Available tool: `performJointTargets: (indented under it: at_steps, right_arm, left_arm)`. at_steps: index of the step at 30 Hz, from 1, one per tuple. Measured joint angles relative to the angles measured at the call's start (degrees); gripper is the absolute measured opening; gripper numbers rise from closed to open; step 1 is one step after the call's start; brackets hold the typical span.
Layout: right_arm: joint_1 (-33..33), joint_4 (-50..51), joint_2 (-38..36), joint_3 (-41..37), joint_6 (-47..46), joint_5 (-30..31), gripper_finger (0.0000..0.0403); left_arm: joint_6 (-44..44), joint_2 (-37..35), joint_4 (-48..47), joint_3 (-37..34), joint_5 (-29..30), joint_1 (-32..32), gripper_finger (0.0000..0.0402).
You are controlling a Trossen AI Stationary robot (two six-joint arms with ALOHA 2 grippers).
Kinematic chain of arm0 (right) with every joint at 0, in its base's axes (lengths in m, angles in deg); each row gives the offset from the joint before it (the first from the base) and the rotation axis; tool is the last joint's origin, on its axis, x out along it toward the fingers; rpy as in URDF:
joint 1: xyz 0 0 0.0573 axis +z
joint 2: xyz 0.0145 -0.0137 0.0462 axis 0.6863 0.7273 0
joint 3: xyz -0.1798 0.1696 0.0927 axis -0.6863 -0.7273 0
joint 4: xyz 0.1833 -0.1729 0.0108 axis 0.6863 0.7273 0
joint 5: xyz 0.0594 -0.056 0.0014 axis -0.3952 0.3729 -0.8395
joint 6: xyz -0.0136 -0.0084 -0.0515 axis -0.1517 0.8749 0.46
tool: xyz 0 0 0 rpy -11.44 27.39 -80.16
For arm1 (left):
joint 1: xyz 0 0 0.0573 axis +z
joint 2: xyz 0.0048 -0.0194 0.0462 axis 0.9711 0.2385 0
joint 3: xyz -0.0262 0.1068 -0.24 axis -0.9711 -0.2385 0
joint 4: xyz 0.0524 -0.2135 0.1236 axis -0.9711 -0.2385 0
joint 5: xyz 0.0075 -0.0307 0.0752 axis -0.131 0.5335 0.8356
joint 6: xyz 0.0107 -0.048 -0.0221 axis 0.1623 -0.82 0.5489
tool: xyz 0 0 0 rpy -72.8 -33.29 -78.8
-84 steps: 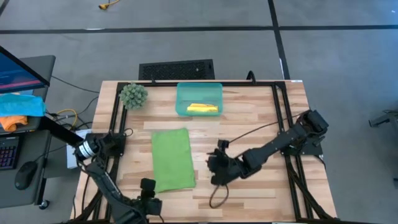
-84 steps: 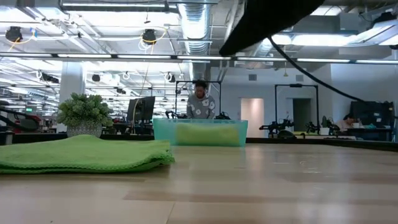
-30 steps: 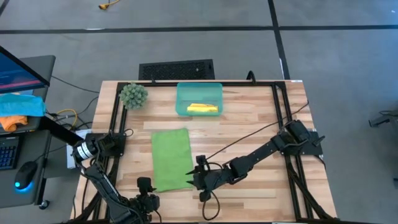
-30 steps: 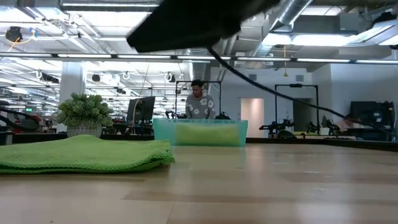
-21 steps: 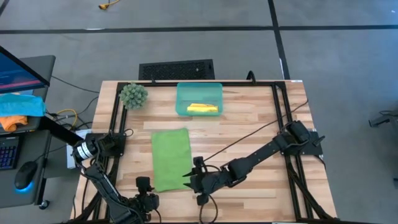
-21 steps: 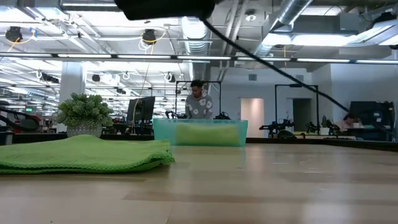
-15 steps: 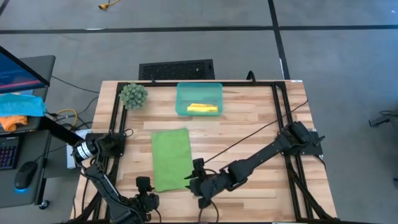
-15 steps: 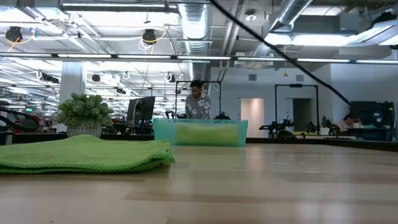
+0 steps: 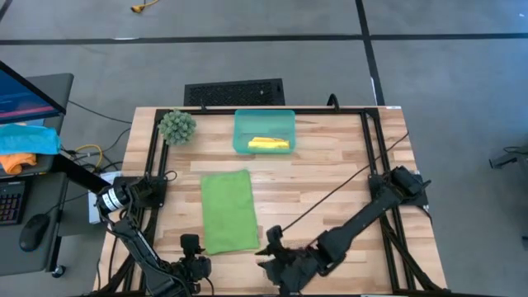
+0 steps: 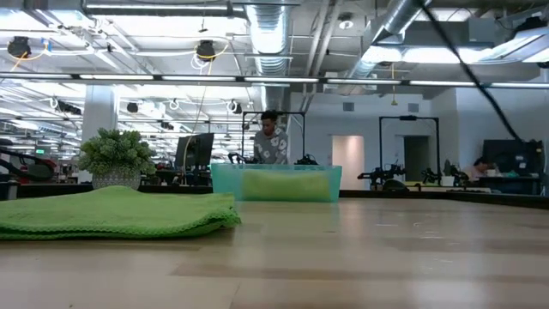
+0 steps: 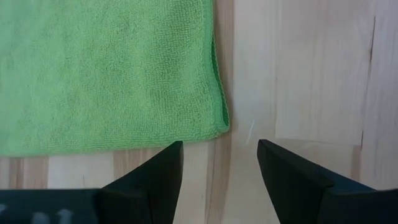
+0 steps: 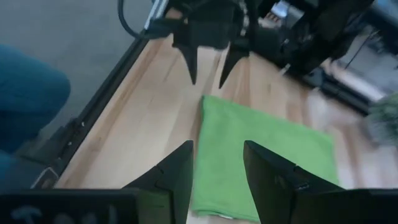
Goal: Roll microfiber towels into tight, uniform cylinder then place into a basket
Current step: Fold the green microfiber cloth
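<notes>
Lying flat on the wooden table (image 9: 330,177), the lime green towel (image 9: 228,211) is spread in a long rectangle a little toward nine o'clock of the table's centre, unrolled, with neither gripper touching it. The left gripper (image 9: 191,247) waits at the table's near edge, just off the towel's seven o'clock corner, its dark fingers (image 11: 155,177) spread and empty above bare wood beside the cloth's hem. The right gripper (image 9: 271,257) hangs near the six o'clock edge, just beyond the towel's five o'clock corner, its arm reaching back toward three o'clock; its fingers (image 12: 175,171) stand parted with nothing between them, aimed across the cloth toward the left gripper.

At twelve o'clock from the green cloth, well apart from it, sits the teal basket (image 9: 246,121), and inside it lies the yellow towel (image 9: 270,144), a rolled bundle near the wall closest to the arms. A fuzzy green plant (image 9: 176,125) stands just beside the basket on its nine o'clock side, at the table's far corner.

Seen from table height, the green towel lies low across the wood, the basket behind it, and a person (image 10: 268,137) stands in the room beyond the table.
</notes>
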Motion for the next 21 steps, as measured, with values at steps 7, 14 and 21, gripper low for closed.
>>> performJointTargets:
  at_steps: [7, 14, 21]
  right_arm:
    - [3.4, 0.6, -3.7, 0.1, 1.9, 5.0, 0.0163]
    - [4.9, 2.6, -7.3, 0.2, 2.1, 5.1, 0.0163]
    - [5.3, 4.0, -8.5, 0.2, 2.0, 4.8, 0.0163]
  left_arm:
    - [0.2, 0.0, 0.0, 0.0, 0.0, 0.0, 0.0201]
    - [0.2, 0.0, 0.0, 0.0, 0.0, 0.0, 0.0201]
    - [0.2, 0.0, 0.3, 0.0, 0.1, 0.0, 0.0201]
